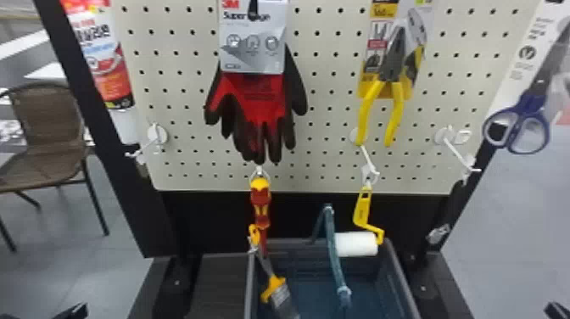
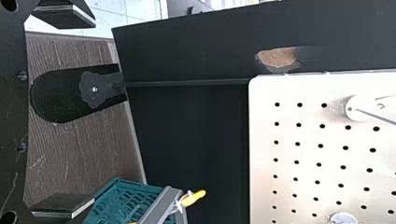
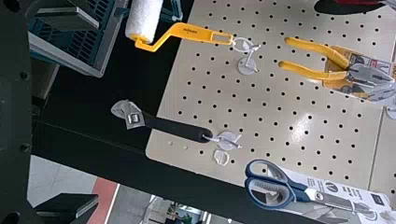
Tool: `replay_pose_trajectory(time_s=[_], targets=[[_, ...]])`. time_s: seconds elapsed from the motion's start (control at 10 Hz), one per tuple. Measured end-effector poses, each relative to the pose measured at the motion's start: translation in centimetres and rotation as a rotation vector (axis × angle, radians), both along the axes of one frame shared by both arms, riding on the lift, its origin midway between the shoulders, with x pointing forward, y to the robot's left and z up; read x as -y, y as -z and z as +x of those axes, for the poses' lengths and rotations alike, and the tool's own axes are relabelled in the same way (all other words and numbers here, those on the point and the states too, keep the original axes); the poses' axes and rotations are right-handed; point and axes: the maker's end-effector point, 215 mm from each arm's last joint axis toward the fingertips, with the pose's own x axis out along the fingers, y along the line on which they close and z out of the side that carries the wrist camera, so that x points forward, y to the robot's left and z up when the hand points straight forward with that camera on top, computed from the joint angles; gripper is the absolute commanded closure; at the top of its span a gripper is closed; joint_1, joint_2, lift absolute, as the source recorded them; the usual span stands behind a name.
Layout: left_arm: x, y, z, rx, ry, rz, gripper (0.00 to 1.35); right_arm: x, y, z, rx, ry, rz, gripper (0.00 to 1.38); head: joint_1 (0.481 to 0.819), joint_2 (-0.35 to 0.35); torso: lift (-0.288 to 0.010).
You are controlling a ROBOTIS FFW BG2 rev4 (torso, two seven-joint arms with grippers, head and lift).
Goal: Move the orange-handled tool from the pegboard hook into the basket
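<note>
Leaning inside the basket (image 1: 402,276) at lower centre, the orange-handled brush (image 1: 274,289) looks already delivered, with nothing apparently left; left gripper (image 2: 94,112) and right gripper (image 3: 98,111) have fingers wide apart, empty.

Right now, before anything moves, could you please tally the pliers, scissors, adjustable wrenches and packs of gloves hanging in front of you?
Pliers: 1
Scissors: 1
Adjustable wrench: 1
Pack of gloves: 1
Total: 4
</note>
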Motion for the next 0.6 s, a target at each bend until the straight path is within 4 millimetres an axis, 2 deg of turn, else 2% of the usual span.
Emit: replay_pose_trajectory(time_s=[0.6], targets=[[0.00, 0.00, 0.00, 0.000, 0.000, 0.000, 0.00, 0.00, 0.00, 0.00, 0.000, 0.000, 0.000, 0.00, 0.549, 0.000, -0.100]])
